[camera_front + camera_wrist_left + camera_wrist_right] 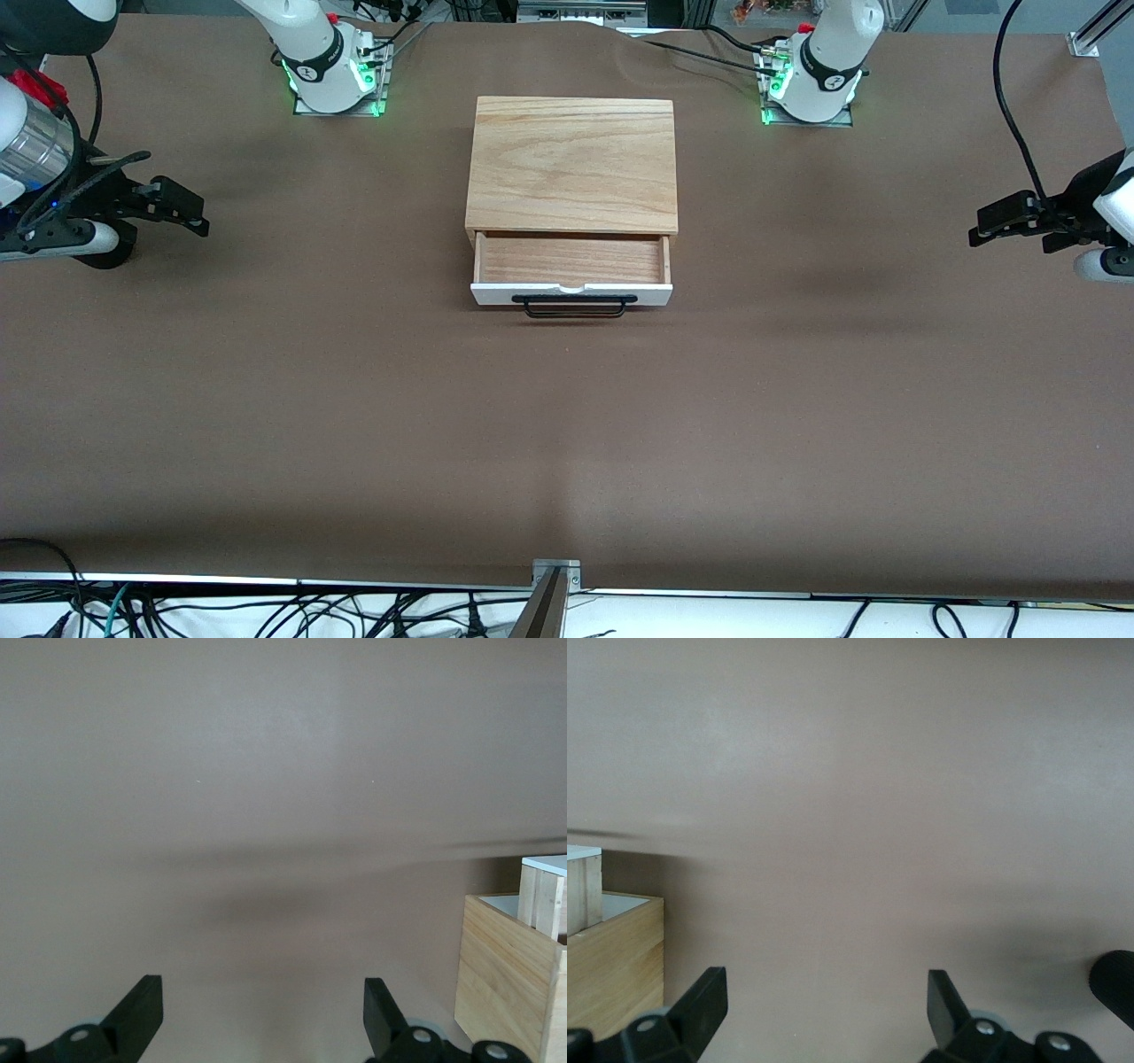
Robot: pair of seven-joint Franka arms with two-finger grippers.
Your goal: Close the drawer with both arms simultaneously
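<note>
The drawer (571, 270) stands pulled out of the light wood box (571, 164), toward the front camera. It has a white front panel, a black wire handle (574, 306) and a bare reddish-brown inside. My right gripper (188, 213) is open and empty, above the table toward the right arm's end, well away from the drawer. My left gripper (985, 226) is open and empty, above the table toward the left arm's end, equally far off. The left wrist view shows the left gripper (261, 1010) and the box corner (505, 983). The right wrist view shows the right gripper (826, 1010) and the box corner (611, 966).
The brown table cover (567, 425) is bare around the box. The arms' green-lit bases (332, 75) (811, 84) stand farther from the front camera than the box. Black cables trail from both arms, and more cables lie under the table's near edge.
</note>
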